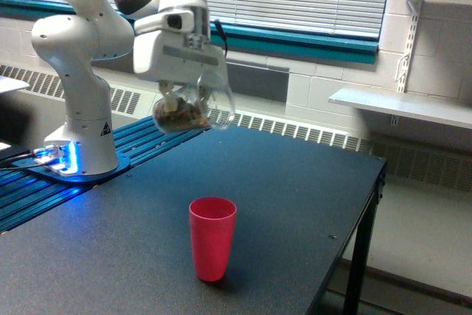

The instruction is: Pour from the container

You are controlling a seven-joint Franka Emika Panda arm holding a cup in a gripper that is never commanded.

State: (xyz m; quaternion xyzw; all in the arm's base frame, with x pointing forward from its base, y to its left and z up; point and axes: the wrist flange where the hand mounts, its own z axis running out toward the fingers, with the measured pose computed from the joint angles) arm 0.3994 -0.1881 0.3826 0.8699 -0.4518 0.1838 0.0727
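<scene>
Hanging in mid-air above the dark worktop (295, 182), the clear jar (193, 108) sits clamped in the pincer (184, 94), tilted w/ its mouth toward the exterior view's right and brown bits heaped in its lower side. A red cup (212, 237) stands upright on the worktop, below the jar & a bit toward the exterior view's right, well apart from it. The white arm's base (81, 149) stands at the exterior view's left beside blue slats (155, 134).
</scene>
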